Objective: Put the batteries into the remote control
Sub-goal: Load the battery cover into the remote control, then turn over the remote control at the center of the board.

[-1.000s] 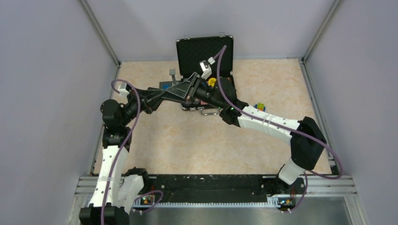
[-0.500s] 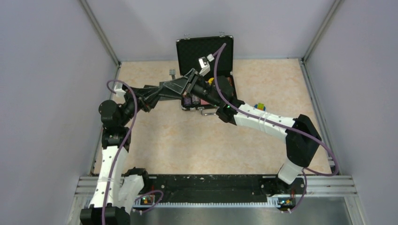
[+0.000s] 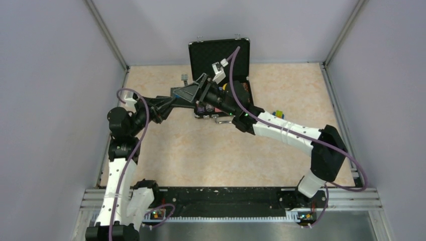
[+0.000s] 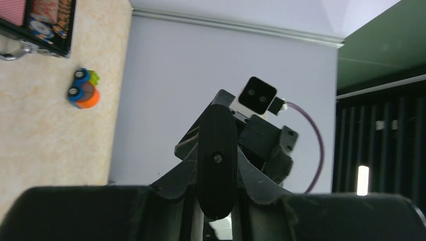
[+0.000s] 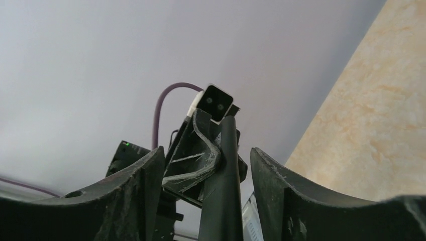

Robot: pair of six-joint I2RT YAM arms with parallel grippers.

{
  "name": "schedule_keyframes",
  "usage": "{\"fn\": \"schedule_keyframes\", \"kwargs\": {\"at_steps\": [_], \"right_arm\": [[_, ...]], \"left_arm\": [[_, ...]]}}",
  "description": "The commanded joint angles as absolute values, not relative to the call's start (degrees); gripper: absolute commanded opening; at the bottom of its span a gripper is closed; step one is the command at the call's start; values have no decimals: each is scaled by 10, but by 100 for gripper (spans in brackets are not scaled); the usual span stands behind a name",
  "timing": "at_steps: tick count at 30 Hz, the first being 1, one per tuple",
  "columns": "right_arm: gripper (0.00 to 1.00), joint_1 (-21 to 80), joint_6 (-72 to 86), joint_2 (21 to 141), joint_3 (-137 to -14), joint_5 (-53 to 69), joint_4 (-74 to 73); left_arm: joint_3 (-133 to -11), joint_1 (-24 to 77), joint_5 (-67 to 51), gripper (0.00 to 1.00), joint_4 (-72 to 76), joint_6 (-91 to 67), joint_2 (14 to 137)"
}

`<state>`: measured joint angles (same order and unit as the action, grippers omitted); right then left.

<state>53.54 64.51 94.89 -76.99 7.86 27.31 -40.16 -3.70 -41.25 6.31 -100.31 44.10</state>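
Note:
The remote control (image 4: 217, 160) is a slim black bar held up off the table, with my left gripper (image 4: 217, 173) shut on it. In the right wrist view the remote control (image 5: 223, 196) rises between the two fingers (image 5: 143, 196) of my right gripper (image 5: 206, 150), which stands open with a gap on each side of the bar. From above, the left gripper (image 3: 197, 93) and right gripper (image 3: 207, 96) meet tip to tip at the left edge of the case. The batteries cannot be made out in any view.
An open black case (image 3: 219, 52) stands at the back middle, its lid upright; its base (image 4: 45, 25) holds coloured items. A small colourful toy car (image 3: 277, 114) lies right of the case. A small grey object (image 3: 185, 78) lies left of the case. Walls enclose the table.
The right gripper's jaws have spread apart around the remote. The right gripper has shifted slightly left. The left gripper keeps its hold.

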Motion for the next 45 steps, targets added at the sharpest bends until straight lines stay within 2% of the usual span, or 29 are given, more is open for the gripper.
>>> {"fn": "schedule_keyframes", "kwargs": {"at_steps": [1,6,12,16,20,25,31,34,40,45], "right_arm": [[69,545,607,900,-757,70,216],[78,516,594,846,-719,103,169],[79,469,511,769,-668,193,134],[81,462,364,765,-722,277,40],[81,463,301,806,-776,406,1],[81,471,331,833,-769,509,79],[80,495,294,862,-795,529,54],[76,501,296,874,-800,536,58],[48,503,327,879,-791,529,99],[46,503,342,877,-781,527,121]], "left_arm": [[-460,-15,-479,0,-22,-866,431],[-487,-15,-467,0,-50,-755,442],[-537,-16,-476,0,-95,-606,457],[-576,-16,-508,0,-139,-543,476],[-581,-17,-591,0,-102,-501,473],[-576,-16,-645,0,-44,-515,463],[-552,-16,-660,0,39,-565,446],[-551,-15,-665,0,46,-566,442],[-552,-15,-668,0,35,-558,442],[-560,-16,-676,0,12,-535,440]]}}
